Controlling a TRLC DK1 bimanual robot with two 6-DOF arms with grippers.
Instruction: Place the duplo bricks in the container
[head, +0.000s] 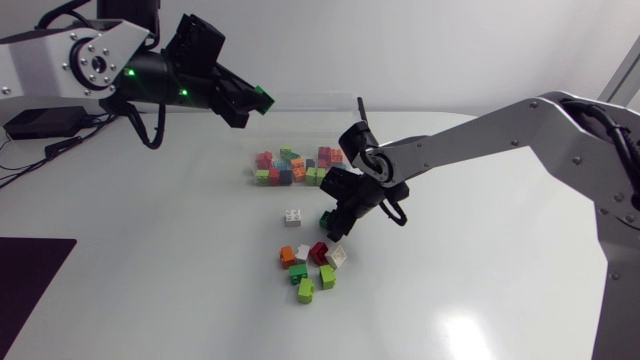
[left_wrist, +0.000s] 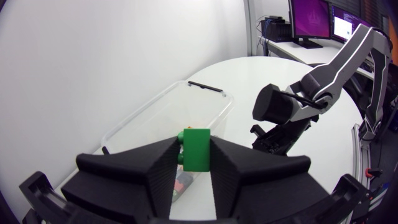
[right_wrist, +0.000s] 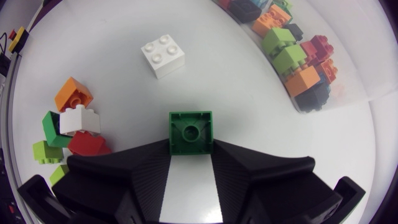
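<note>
My left pincer (head: 262, 100), upper left, grips a green brick (left_wrist: 197, 149), my right pincer (head: 329, 218) a darker brick (right_wrist: 190, 130); next, release over the container (left_wrist: 155, 102).

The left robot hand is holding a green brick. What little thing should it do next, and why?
Probably open its fingers. The left gripper is shut on the green brick and seems to hang right above the clear container, where other bricks already lie, so letting go should drop it in.

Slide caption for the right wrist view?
Right hand shut on a green brick; white brick ahead, loose brick pile beside it.
</note>
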